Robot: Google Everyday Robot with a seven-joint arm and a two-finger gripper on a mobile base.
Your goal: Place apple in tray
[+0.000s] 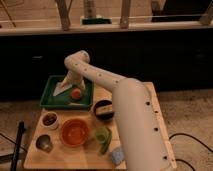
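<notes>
The green tray (52, 99) sits at the back left of the wooden table. The small orange-red apple (76, 93) lies inside it, toward its right side. My white arm reaches from the lower right across the table and bends down into the tray. My gripper (64, 87) is over the tray just behind and above the apple, close to it.
An orange bowl (75, 132) stands in front of the tray. A small white bowl of dark red contents (49, 120) is at its left, a metal cup (44, 143) at the front left, a dark bowl (104, 109) and a green cup (103, 137) at the right.
</notes>
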